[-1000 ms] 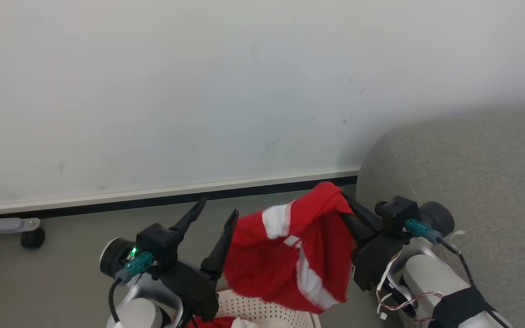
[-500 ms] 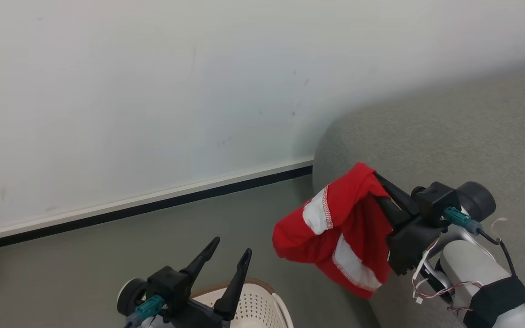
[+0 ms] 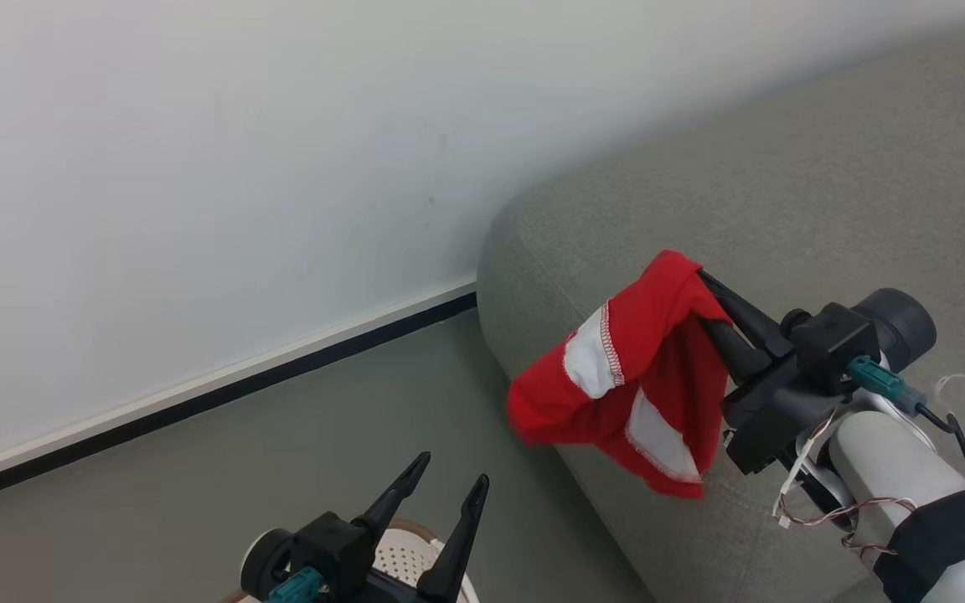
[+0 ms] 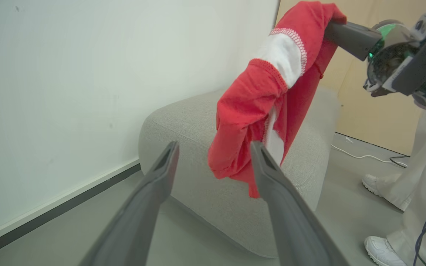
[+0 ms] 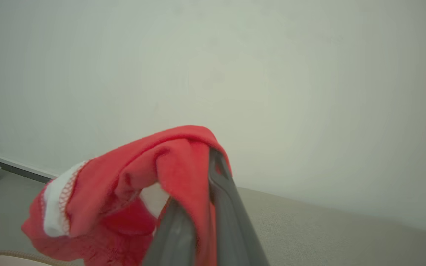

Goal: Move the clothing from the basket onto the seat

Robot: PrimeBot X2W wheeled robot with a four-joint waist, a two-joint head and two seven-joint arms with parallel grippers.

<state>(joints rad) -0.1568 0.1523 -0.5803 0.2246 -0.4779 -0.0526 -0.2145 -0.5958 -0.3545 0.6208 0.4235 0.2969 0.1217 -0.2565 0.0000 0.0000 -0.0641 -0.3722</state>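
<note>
The right gripper (image 3: 702, 297) was clenched on a red garment (image 3: 616, 377), its two dark fingers pinching a bunched fold at the top. The cloth hung from that fold with white panels and white-stitched hems showing. It hung at the near rounded corner of the grey seat (image 3: 784, 184), partly over the seat's edge and partly over the floor (image 3: 239, 469) beside it. Whether the lowest fold touched the upholstery could not be told.

The left gripper (image 3: 453, 467) stood off the seat's corner, lower than the garment and apart from it, its jaws spread wide and holding nothing. Under it, also off the seat, showed a piece of the basket (image 3: 399, 559), perforated white with a brown rim. In the left wrist view a person's pale trouser legs (image 4: 420, 177) and white shoes stood on the floor past the seat's far side.
</note>
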